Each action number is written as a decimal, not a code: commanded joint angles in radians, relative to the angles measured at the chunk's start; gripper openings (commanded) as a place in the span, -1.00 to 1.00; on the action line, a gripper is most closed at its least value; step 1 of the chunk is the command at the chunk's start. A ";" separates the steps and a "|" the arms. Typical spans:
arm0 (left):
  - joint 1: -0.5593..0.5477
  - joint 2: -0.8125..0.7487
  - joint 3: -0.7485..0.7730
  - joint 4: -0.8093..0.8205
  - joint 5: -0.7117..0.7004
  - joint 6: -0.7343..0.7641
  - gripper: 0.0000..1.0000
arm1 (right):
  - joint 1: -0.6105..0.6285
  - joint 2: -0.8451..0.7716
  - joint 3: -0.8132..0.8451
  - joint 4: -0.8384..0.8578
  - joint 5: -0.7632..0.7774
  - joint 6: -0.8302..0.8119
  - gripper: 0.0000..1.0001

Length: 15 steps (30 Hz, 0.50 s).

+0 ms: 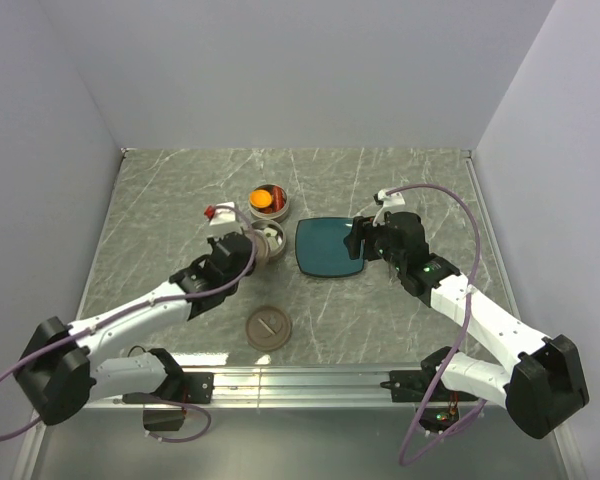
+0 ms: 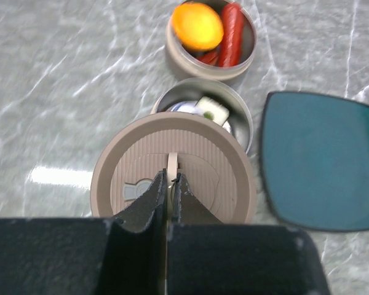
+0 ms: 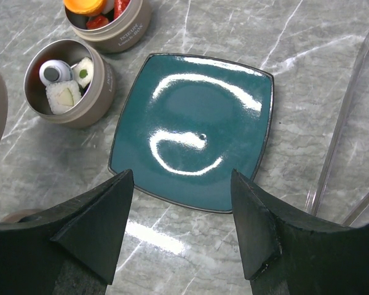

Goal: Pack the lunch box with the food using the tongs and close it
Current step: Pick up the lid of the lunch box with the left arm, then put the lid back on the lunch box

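Note:
The lunch box stands as two round beige tins. The far tin (image 1: 270, 201) (image 2: 210, 37) holds an orange ball (image 2: 198, 26) and red sausage pieces (image 2: 232, 40). The nearer tin (image 1: 268, 240) (image 3: 67, 83) holds white cubes (image 3: 63, 97) and a small dark round piece (image 3: 52, 71). My left gripper (image 2: 170, 181) (image 1: 242, 245) is shut on the thin upright tab of a round beige lid (image 2: 172, 175), just short of the nearer tin. My right gripper (image 3: 184, 227) (image 1: 360, 240) hangs open and empty over the plate's right edge. The tongs (image 3: 344, 117) lie to its right on the table.
A square teal plate (image 1: 330, 247) (image 3: 197, 123) with nothing on it lies right of the tins. A second round beige lid (image 1: 268, 327) rests flat near the front edge. Grey walls close in the table at the back and on both sides.

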<state>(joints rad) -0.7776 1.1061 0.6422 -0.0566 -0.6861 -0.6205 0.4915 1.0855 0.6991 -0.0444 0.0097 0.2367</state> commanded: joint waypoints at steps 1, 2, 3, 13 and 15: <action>0.027 0.087 0.127 0.017 0.071 0.079 -0.99 | 0.009 -0.006 -0.010 0.041 0.001 -0.014 0.43; 0.032 0.134 0.146 0.015 0.088 0.087 -0.99 | 0.007 -0.009 -0.010 0.040 0.001 -0.016 0.43; 0.038 0.156 0.161 0.018 0.097 0.096 -0.99 | 0.010 -0.009 -0.012 0.041 0.003 -0.014 0.42; 0.129 0.354 0.255 0.089 0.204 0.157 -0.99 | 0.010 -0.004 -0.013 0.041 0.004 -0.016 0.42; 0.139 0.370 0.263 0.101 0.220 0.162 -0.99 | 0.012 -0.002 -0.013 0.041 0.006 -0.016 0.42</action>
<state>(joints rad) -0.6514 1.4666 0.8490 -0.0242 -0.5125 -0.4938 0.4950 1.0855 0.6987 -0.0444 0.0105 0.2367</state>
